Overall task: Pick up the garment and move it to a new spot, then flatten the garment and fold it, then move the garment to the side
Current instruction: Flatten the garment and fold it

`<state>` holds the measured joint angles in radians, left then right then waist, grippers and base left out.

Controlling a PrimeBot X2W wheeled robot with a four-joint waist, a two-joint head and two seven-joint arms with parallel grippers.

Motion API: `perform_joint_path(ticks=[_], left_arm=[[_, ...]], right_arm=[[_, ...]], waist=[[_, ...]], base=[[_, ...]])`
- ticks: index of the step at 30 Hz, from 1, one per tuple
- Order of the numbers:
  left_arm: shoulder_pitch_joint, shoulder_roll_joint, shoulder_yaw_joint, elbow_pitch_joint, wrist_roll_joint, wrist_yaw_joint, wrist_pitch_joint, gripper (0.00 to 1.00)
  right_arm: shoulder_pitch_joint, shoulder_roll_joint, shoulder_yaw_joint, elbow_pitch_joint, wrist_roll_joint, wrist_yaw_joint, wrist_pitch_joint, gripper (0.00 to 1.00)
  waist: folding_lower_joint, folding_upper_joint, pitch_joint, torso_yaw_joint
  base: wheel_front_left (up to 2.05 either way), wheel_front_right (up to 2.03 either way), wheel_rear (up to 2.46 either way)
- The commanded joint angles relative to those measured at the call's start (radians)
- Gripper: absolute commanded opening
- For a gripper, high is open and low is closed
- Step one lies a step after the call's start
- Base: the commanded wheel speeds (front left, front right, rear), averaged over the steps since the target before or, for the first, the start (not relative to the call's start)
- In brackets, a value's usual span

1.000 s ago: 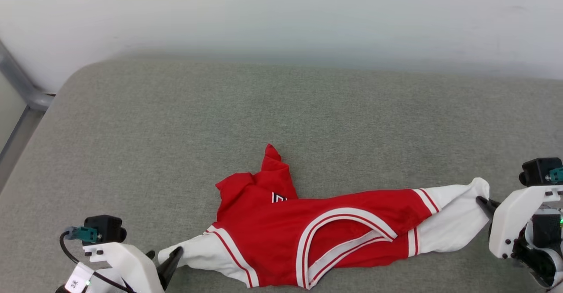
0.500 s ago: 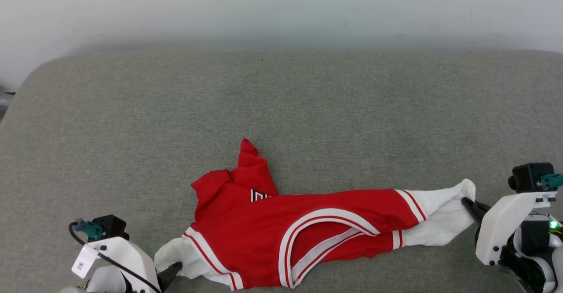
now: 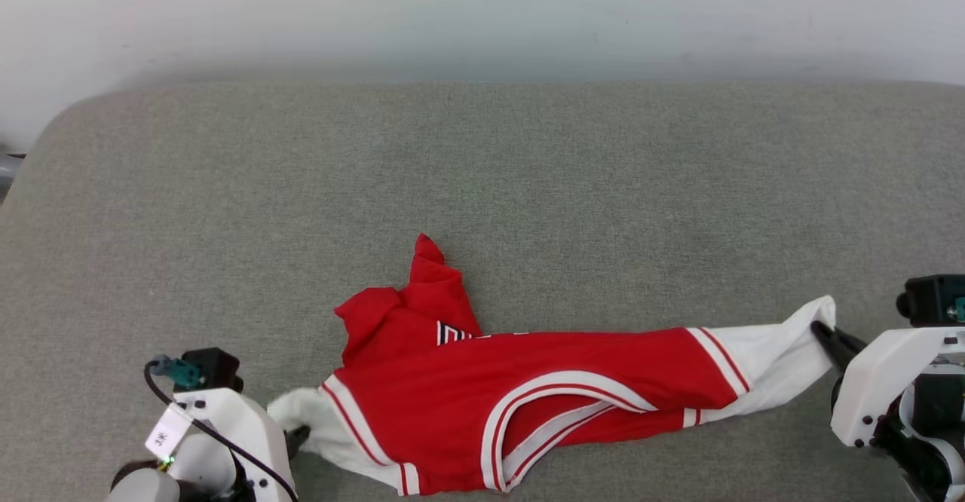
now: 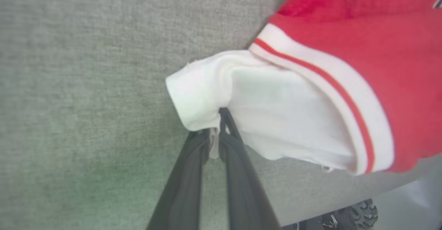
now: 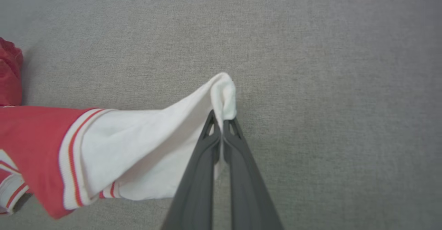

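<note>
While a pale wall (image 3: 482,12) backs the grey cushion (image 3: 482,185), the jersey (image 3: 528,381) lies stretched crosswise near its front edge. The left gripper (image 4: 215,133), held low, pinches one white sleeve; the right gripper (image 5: 221,126) clamps the other.

The right gripper (image 5: 221,118), its two dark fingers (image 5: 197,174) rising from the bottom edge, is pressed together on the bunched end of the white sleeve (image 5: 145,143) of the garment (image 5: 31,133). The sleeve forms a peak at the fingertips and slopes down to the left, where striped trim (image 5: 69,154) in red and white joins it to the red body. A crumpled red fold lies at the far left edge. Beneath lies a grey woven surface (image 5: 328,85).
</note>
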<state>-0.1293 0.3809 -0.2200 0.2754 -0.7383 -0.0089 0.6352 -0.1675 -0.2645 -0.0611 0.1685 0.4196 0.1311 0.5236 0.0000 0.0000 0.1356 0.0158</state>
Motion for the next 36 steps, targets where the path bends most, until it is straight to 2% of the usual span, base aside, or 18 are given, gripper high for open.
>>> perform_joint_path(ticks=[1,8,15,23,24,29,36], left_arm=[[-0.022,0.007,0.007,-0.009,0.024,-0.003,-0.053,0.00],[-0.083,0.042,0.031,-0.139,0.105,0.018,-0.175,0.00],[-0.263,0.026,0.041,-0.165,0.148,0.036,-0.232,0.00],[-0.588,-0.012,0.029,-0.009,0.215,0.042,-0.331,0.00],[-0.588,-0.012,0.029,-0.009,0.215,0.042,-0.331,0.00],[-0.796,-0.032,0.020,0.129,0.252,0.026,-0.416,0.00],[-1.062,-0.022,0.033,0.288,0.286,0.000,-0.550,0.00]], right_arm=[[-0.004,-0.009,-0.010,-0.007,-0.018,-0.001,-0.025,0.00],[-0.047,-0.021,-0.025,-0.007,-0.078,-0.001,-0.097,0.00],[-0.173,-0.051,-0.022,0.020,-0.145,-0.001,-0.137,0.00],[-0.446,-0.078,0.012,0.115,-0.182,-0.001,-0.170,0.00],[-0.446,-0.078,0.012,0.115,-0.182,-0.001,-0.170,0.00],[-0.639,-0.098,0.034,0.191,-0.201,-0.001,-0.204,0.00],[-0.928,-0.119,0.068,0.293,-0.246,-0.001,-0.282,0.00]], waist=[[0.0000,0.0000,-0.012,0.010],[0.0000,0.0000,-0.059,0.037],[0.0000,0.0000,-0.069,0.048],[0.0000,0.0000,-0.005,0.040],[0.0000,0.0000,-0.005,0.040],[0.0000,0.0000,0.065,0.034],[0.0000,0.0000,0.161,0.007]], base=[[0.00,0.00,0.00],[0.00,0.00,0.00],[0.00,0.00,0.00],[0.00,0.00,0.00],[0.00,0.00,0.00],[0.00,0.00,0.00],[0.00,0.00,0.00]])
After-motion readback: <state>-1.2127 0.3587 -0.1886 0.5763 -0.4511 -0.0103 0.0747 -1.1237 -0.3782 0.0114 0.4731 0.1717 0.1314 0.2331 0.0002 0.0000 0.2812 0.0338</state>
